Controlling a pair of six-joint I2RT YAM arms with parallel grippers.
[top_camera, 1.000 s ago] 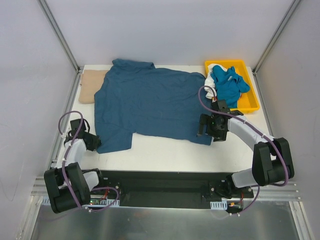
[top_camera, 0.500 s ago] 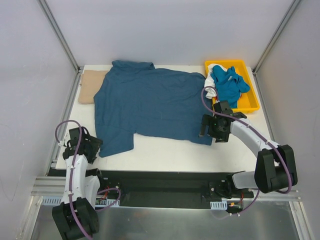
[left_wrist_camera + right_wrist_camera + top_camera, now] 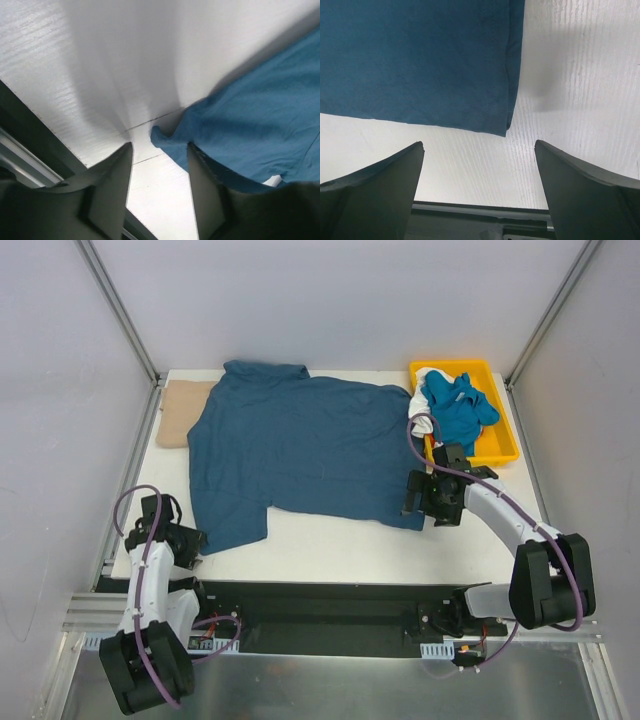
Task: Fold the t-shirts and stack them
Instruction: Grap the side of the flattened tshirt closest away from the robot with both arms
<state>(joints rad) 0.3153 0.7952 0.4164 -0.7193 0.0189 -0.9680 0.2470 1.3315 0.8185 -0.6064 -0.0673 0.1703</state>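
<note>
A large dark teal t-shirt [image 3: 300, 450] lies spread flat over the middle of the white table [image 3: 340, 540]. A folded tan t-shirt [image 3: 178, 412] pokes out from under its back left side. My left gripper [image 3: 188, 540] is open at the teal shirt's near left corner [image 3: 165, 132], with the tip of the cloth between its fingers [image 3: 112, 185]. My right gripper [image 3: 420, 508] hangs wide open over the shirt's near right corner [image 3: 505, 125], holding nothing. A bright blue t-shirt [image 3: 458, 410] and a white one [image 3: 424, 400] lie bunched in the yellow tray [image 3: 502, 445].
The yellow tray stands at the back right corner, close behind the right arm. Metal frame posts [image 3: 125, 315] rise at both back corners. A black rail [image 3: 320, 605] runs along the near table edge between the arm bases.
My left gripper has opened, let go of the teal shirt's near left corner, and drawn back a little toward the near edge. The right gripper has shifted slightly right and stayed open.
</note>
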